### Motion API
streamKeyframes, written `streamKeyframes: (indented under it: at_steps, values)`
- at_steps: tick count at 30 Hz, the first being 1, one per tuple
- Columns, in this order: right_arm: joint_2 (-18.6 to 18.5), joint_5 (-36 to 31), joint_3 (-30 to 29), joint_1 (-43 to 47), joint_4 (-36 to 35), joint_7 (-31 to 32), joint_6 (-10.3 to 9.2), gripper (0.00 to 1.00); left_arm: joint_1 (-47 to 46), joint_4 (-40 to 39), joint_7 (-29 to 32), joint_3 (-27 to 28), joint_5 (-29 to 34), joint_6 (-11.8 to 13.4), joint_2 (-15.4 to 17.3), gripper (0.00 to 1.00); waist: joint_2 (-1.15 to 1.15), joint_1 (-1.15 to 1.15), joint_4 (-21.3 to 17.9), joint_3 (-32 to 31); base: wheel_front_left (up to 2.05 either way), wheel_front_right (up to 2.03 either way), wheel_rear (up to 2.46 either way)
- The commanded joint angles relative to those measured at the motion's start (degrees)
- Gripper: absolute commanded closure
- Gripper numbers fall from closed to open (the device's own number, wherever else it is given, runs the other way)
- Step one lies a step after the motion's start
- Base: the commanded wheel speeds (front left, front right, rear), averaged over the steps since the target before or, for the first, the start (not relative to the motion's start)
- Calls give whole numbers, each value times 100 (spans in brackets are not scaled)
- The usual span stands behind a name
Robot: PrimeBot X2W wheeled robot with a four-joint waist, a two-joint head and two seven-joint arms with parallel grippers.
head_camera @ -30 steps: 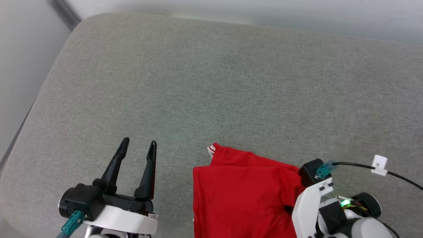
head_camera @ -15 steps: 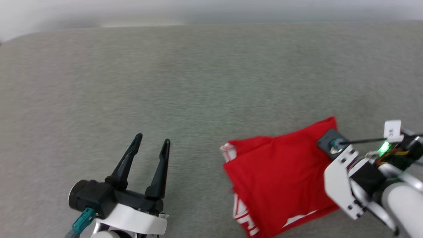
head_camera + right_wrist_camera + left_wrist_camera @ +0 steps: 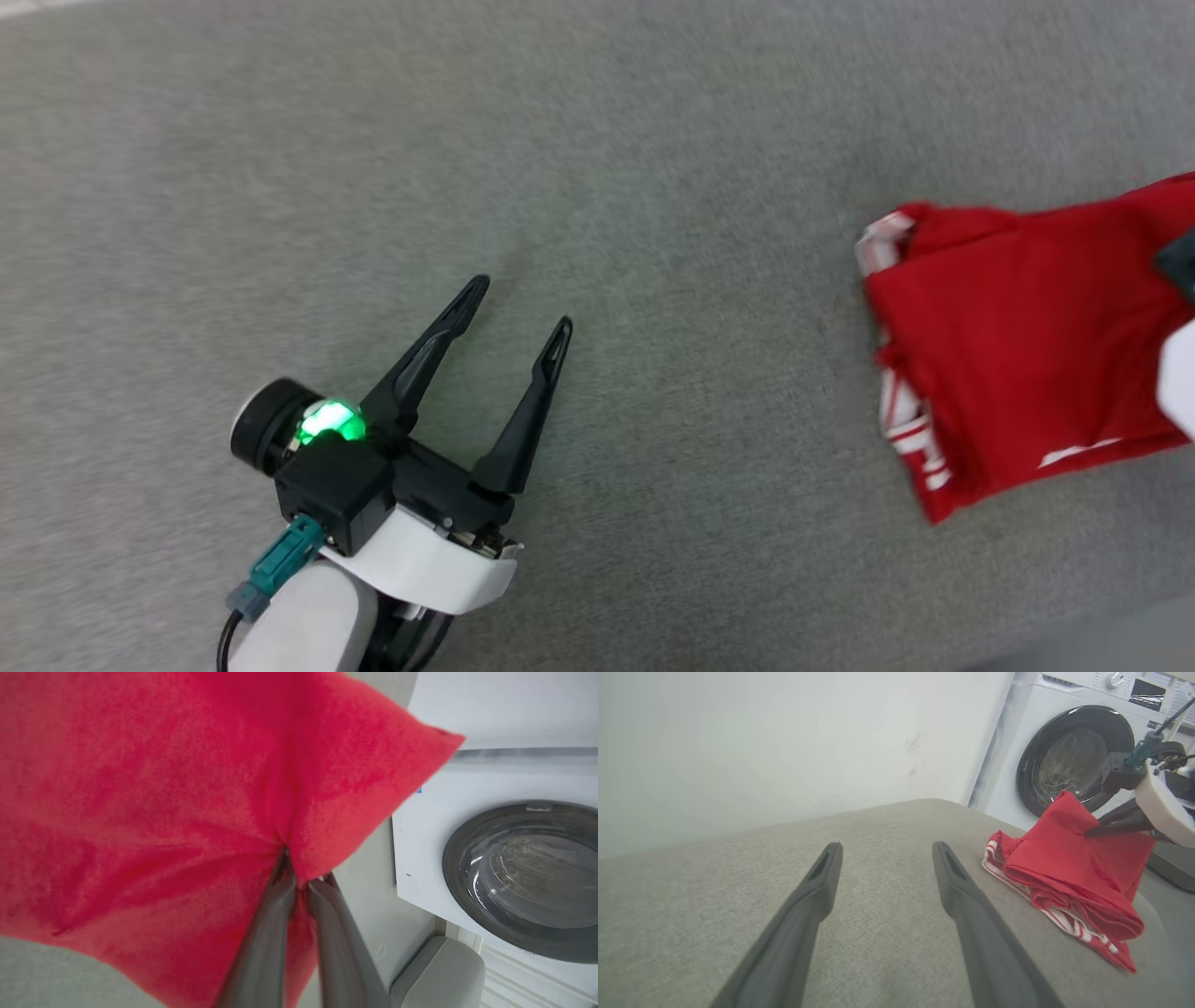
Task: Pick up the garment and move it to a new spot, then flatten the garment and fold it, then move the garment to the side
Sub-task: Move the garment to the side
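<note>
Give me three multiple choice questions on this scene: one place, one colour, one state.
1. The garment lies where from the left gripper? A to its right B to its left C between its fingers
2. The garment's striped trim is: A blue and yellow B red and white C green and black
3. The right gripper is: A open B shut on nothing C shut on the garment
Answers: 1 A, the head view shows it off to the right. 2 B, stripes run along its edge. 3 C, its fingers pinch red cloth.

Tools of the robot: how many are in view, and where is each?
2. The left tool is open and empty above the grey cushion, apart from the garment. The right tool is shut on a fold of the garment.
</note>
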Motion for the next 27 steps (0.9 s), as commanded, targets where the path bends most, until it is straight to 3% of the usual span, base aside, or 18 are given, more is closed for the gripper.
streamKeyframes:
  at_steps: [1,12,26,27]
  values:
    - [-58,-15,-174,-149,279,-220,-8,100,-190,-71,-12,-76,-3,-8,119,0,0,-1,-450,596,0,0,0]
    - [63,-564,-1275,-716,2166,-1462,-9,100,-717,-470,-12,-320,-10,-8,641,0,0,-1,-425,1472,0,0,0]
    - [436,-1182,-2081,-1182,3241,-2050,-9,100,-779,-534,7,-206,-26,3,768,0,0,-1,-245,1661,0,0,0]
    - [466,-1240,-2135,-1191,3253,-2061,-9,64,-766,-526,7,-207,-27,3,740,0,0,-1,-237,1620,0,0,0]
